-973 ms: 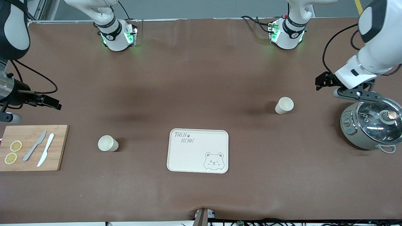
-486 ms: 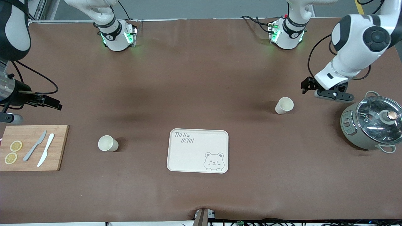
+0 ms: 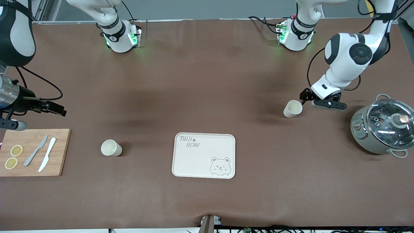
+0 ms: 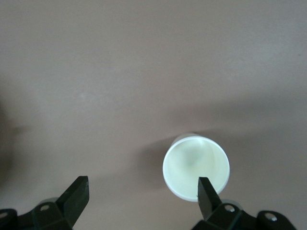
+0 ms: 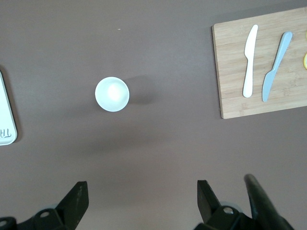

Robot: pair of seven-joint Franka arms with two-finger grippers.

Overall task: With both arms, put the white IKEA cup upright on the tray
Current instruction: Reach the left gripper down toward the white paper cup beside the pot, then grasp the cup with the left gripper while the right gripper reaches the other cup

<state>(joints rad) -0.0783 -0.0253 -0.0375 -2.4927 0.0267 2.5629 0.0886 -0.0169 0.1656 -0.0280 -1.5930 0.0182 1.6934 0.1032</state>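
The left claw (image 3: 305, 97), spread wide, is apparently just off-centre beside the white cup (image 3: 293, 108) and should be centred before closing; the right claw (image 5: 139, 203), wide, waits.

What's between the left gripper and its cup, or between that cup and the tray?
Nothing visible. The left gripper, fingers open, hangs right beside the white cup at the left arm's end; bare mat lies between cup and tray. The rice cooker sits off that path. The right gripper waits near the cutting board.
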